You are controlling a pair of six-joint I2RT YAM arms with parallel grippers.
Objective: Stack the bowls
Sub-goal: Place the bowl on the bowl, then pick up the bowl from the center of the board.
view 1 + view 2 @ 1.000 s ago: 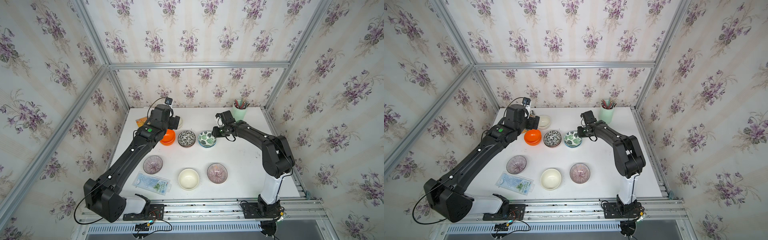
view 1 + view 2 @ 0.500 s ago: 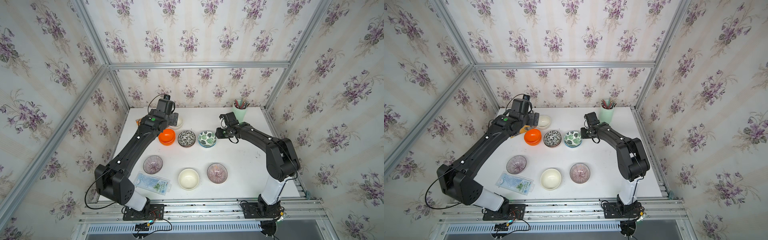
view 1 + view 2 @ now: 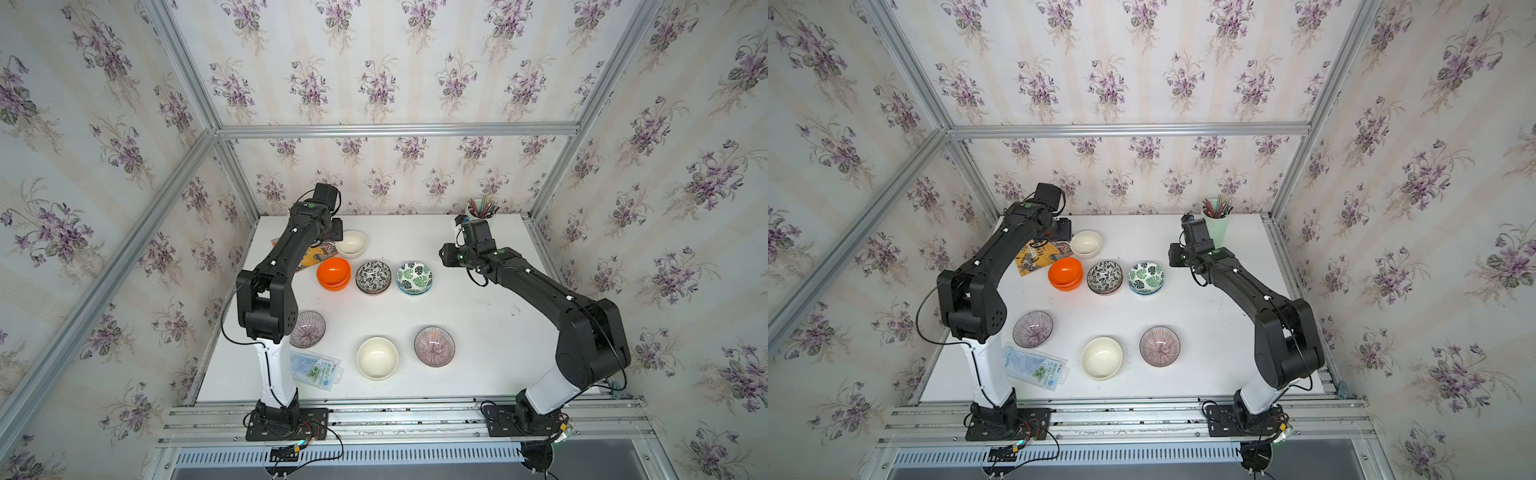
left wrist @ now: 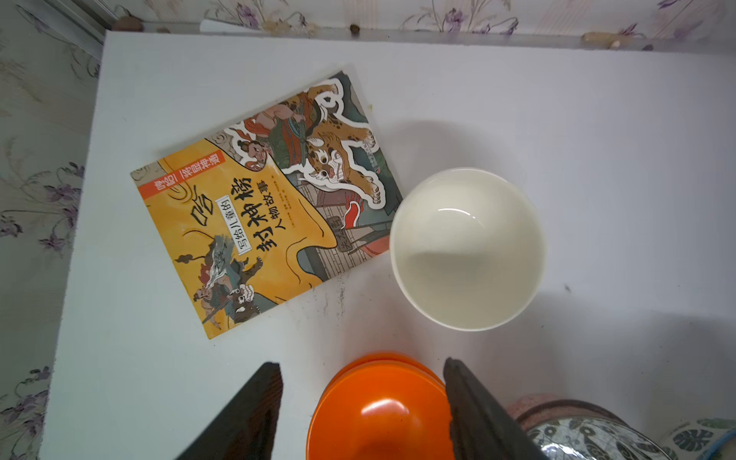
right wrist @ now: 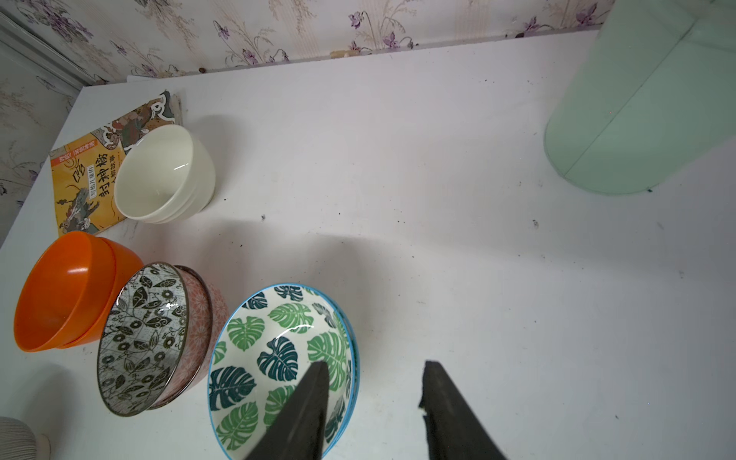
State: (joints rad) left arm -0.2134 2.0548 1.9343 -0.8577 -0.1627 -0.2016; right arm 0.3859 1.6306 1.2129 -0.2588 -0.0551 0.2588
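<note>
Left end effector (image 4: 360, 362) hangs part open and empty near the orange stack (image 4: 378, 418). The cream bowl (image 4: 468, 249) sits ahead of its fingertips, beside the book (image 4: 259, 207), so we judge this arm nearer. Right end effector (image 5: 376, 363), open and empty, hovers higher than the rim of the green bowl (image 5: 278, 358). Second cream bowl (image 3: 377, 357) lies at the front of the table (image 3: 478, 332).

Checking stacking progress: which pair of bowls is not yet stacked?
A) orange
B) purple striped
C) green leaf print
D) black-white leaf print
B: one purple striped bowl sits alone, the second purple striped bowl apart from it, a cream bowl between them.
</note>
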